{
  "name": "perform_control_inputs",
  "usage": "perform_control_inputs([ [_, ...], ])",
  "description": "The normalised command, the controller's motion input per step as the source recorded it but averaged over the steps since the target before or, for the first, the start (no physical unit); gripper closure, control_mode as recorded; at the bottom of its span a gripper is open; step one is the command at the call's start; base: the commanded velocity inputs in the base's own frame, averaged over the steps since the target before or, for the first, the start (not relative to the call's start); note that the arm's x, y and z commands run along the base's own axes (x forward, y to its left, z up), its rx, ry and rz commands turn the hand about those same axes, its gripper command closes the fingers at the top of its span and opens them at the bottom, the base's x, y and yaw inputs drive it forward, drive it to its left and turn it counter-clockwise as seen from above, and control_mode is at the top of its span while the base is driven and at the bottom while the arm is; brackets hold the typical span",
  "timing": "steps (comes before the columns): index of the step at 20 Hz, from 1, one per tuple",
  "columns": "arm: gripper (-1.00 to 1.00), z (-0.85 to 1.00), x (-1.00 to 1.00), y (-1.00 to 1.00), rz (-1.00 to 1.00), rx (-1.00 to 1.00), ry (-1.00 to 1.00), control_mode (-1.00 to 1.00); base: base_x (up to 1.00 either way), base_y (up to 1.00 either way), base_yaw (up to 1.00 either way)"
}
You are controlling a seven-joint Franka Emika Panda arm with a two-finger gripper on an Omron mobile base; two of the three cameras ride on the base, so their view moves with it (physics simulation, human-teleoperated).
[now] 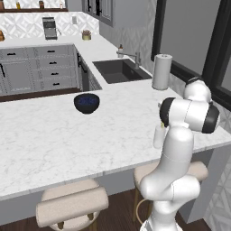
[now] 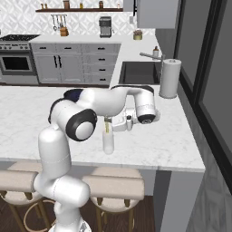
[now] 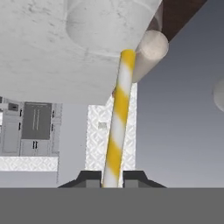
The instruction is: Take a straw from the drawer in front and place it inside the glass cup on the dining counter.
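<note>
On the white marble dining counter (image 1: 67, 140) the clear glass cup (image 2: 108, 142) stands near the front edge. The yellow-and-white striped straw (image 3: 119, 118) stands upright over it, its lower end at the cup's mouth (image 2: 107, 129). My gripper (image 2: 109, 121) is shut on the straw's upper part; in the hand view its finger tips (image 3: 92, 178) pinch the straw (image 3: 110, 177) and the far end meets the cup (image 3: 109, 24). In the left base view the arm hides the hand; the cup (image 1: 158, 136) shows beside it. I cannot tell which drawer is the task's.
A dark blue bowl (image 1: 86, 103) sits mid-counter. A white paper-towel roll (image 2: 170, 78) stands by the sink (image 2: 140, 72). Beige stools (image 1: 72, 205) are under the counter's front edge. Grey shut cabinet drawers (image 1: 54, 63) line the back wall.
</note>
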Motion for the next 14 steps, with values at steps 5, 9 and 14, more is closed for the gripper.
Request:
perform_control_inputs([
  [5,1.0,0.09,-0.03,0.0,0.03,0.0,0.0,-1.0,0.0,0.0,0.0],
  [9,1.0,-0.06,0.08,0.01,0.01,-0.01,0.0,-1.0,0.0,0.0,0.0],
  [14,1.0,-0.5,0.34,0.0,0.01,-0.08,0.07,-1.0,0.0,0.0,0.0],
])
